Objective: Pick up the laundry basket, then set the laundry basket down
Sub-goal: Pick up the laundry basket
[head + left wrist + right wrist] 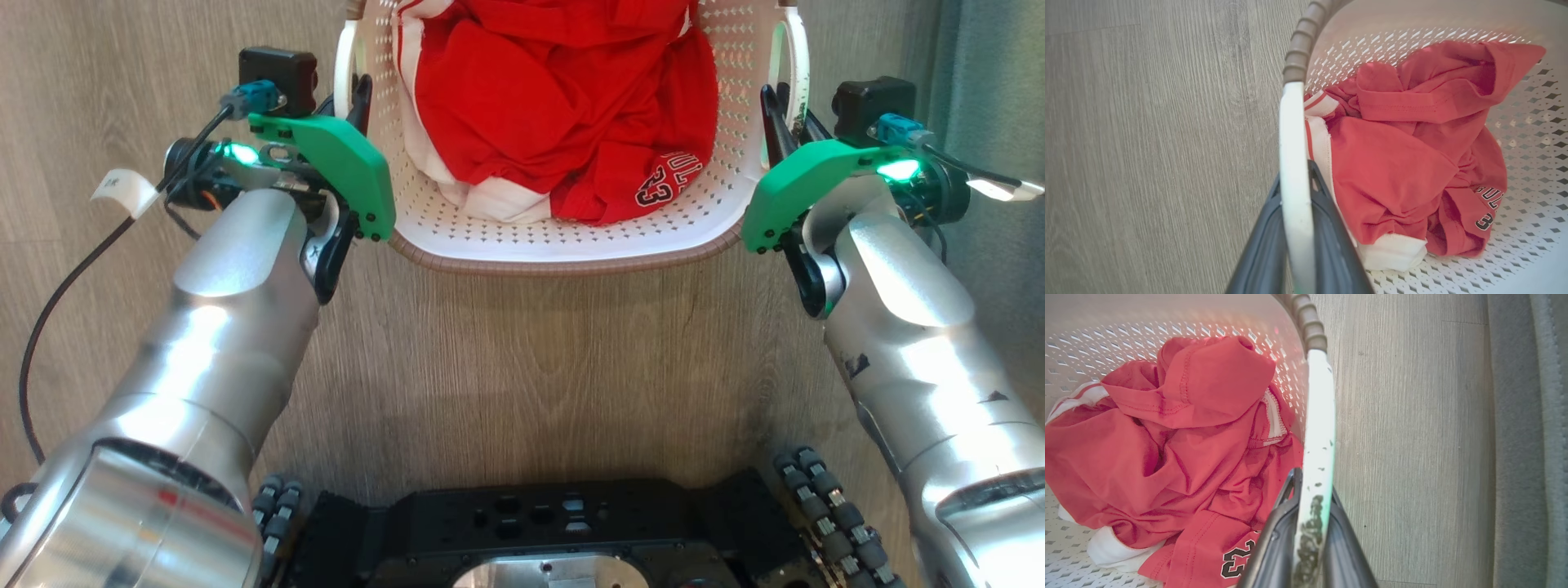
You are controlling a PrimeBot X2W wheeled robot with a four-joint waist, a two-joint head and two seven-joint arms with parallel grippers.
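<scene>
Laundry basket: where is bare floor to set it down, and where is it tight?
Bare wood floor lies between the laundry basket and the robot base, and beyond the left gripper. Tighter on the right, where a grey strip runs.

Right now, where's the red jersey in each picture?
Head view: the red jersey is at the top middle, inside the laundry basket.
Left wrist view: middle-right, just right of the left white handle.
Right wrist view: left half, just left of the right white handle.
Shared landmark: the black-and-white number print on the jersey.
</scene>
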